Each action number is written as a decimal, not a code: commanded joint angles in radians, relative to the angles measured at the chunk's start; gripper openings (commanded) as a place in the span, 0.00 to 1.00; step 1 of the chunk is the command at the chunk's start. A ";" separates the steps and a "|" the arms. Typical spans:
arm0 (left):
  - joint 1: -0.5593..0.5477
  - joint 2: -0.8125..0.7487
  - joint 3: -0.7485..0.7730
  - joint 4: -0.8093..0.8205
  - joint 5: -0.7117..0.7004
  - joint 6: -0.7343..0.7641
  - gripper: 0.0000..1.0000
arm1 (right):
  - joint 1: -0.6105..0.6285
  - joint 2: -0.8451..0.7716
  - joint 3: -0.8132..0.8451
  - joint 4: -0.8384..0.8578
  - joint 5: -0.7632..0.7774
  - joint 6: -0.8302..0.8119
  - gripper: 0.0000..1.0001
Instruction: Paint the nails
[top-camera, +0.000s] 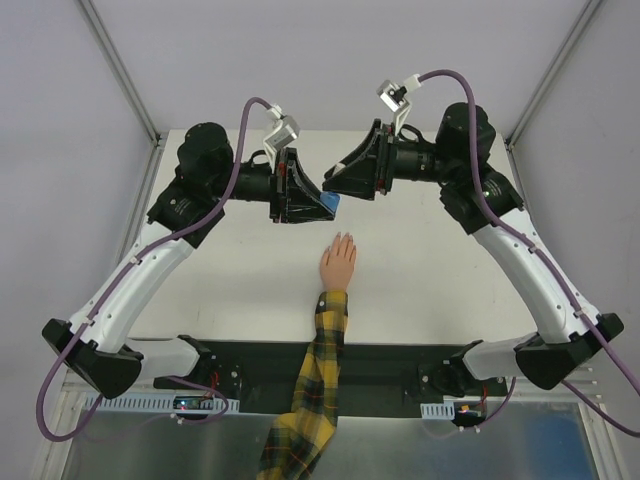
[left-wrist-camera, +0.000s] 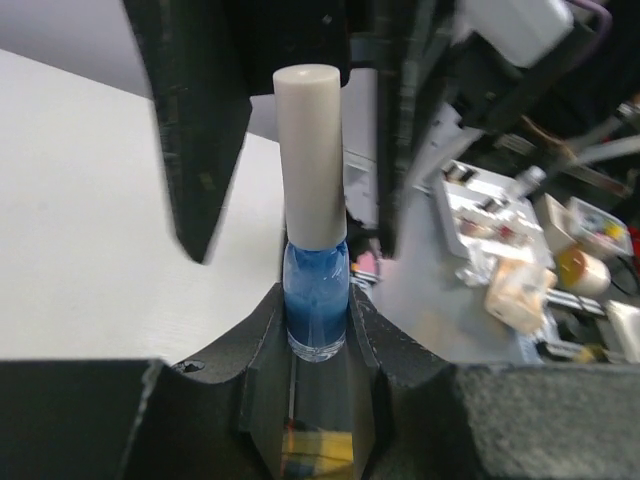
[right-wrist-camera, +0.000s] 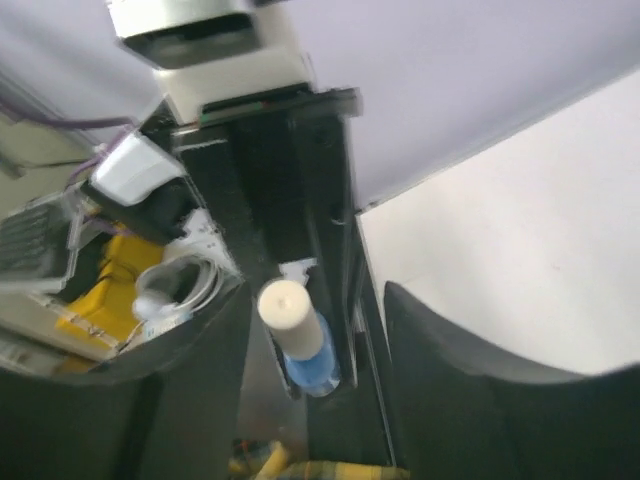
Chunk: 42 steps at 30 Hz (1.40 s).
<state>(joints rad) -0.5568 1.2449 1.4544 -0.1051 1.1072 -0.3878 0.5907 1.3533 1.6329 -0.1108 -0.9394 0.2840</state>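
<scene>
The left gripper is closed on a small blue bottle, its two fingers pressed against the glass on either side, with the white cap sticking out past the fingertips. The right gripper faces it from the opposite side, about half open and holding nothing. Its fingers straddle the cap, and both wrist views show a gap on at least one side of it. From above, the two grippers meet tip to tip over the far half of the white desk. The small peach-coloured hand lies flat on the desk, nearer the arm bases, with its yellow-black plaid sleeve trailing back between them. The nails are at the fingertips, which point toward the grippers and lie just short of the bottle — they are small in the top view but show as pale pink.
</scene>
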 joint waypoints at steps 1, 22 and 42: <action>-0.003 -0.078 -0.034 0.032 -0.254 0.134 0.00 | 0.000 -0.020 0.097 -0.277 0.335 -0.094 0.66; -0.138 -0.096 -0.019 -0.093 -0.800 0.379 0.00 | 0.225 0.159 0.478 -0.601 0.895 -0.151 0.72; -0.074 -0.018 0.066 -0.055 -0.106 0.184 0.00 | 0.078 -0.003 0.070 -0.258 0.268 -0.139 0.01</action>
<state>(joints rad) -0.6697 1.2125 1.4395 -0.2604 0.5644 -0.0681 0.7551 1.4166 1.8557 -0.6132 -0.2409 0.1123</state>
